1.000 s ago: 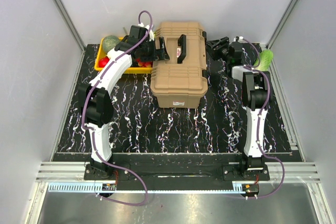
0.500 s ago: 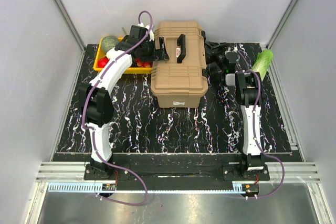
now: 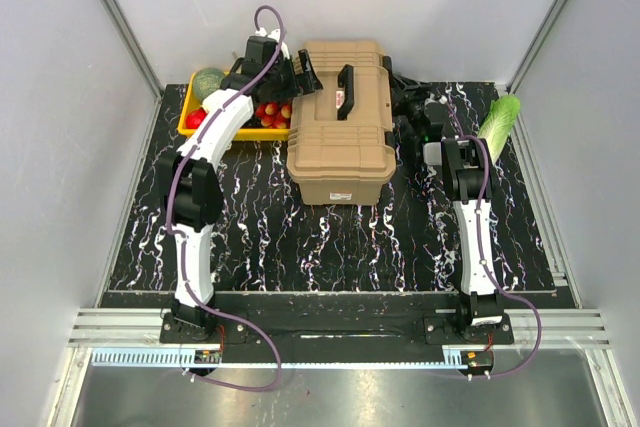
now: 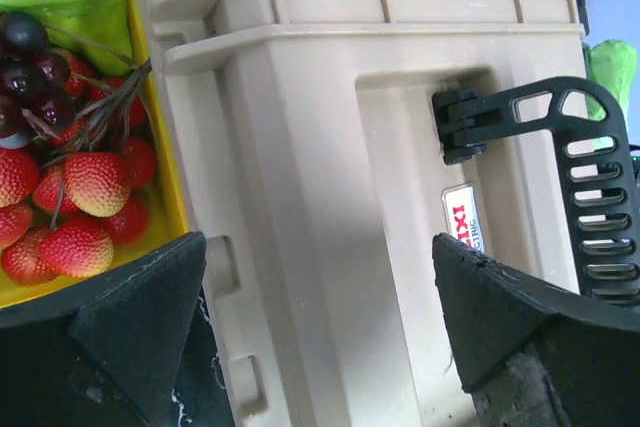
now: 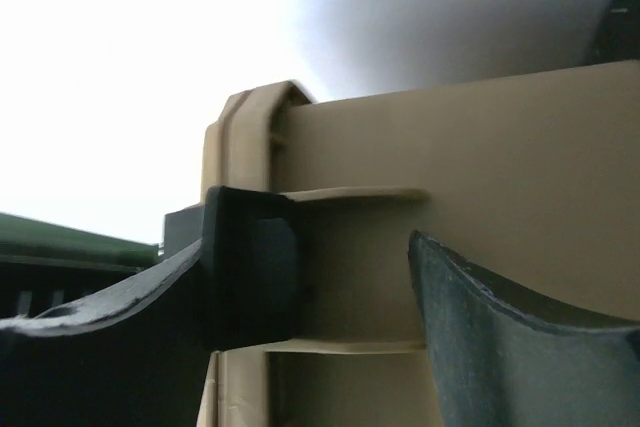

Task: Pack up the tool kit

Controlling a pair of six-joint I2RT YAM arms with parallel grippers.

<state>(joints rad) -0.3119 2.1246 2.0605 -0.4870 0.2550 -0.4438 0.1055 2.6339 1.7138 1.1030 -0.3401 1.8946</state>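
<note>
A yellow crate (image 3: 187,128) sits at the far left corner of the black, white-veined mat (image 3: 330,242). A round green melon (image 3: 209,81) fills its far end, with a heap of strawberries (image 3: 270,112) nearer the middle. Up close, the strawberries (image 4: 95,182) lie against the crate's yellow wall (image 4: 160,147), dark grapes (image 4: 25,57) on stalks just behind them (something pale green sits beyond, too cropped to name). Well apart, at the mat's far right, lies a leafy green vegetable (image 3: 499,115).

Left gripper (image 3: 305,72) and right gripper (image 3: 410,123) both reach far forward, jaws spread apart.
</note>
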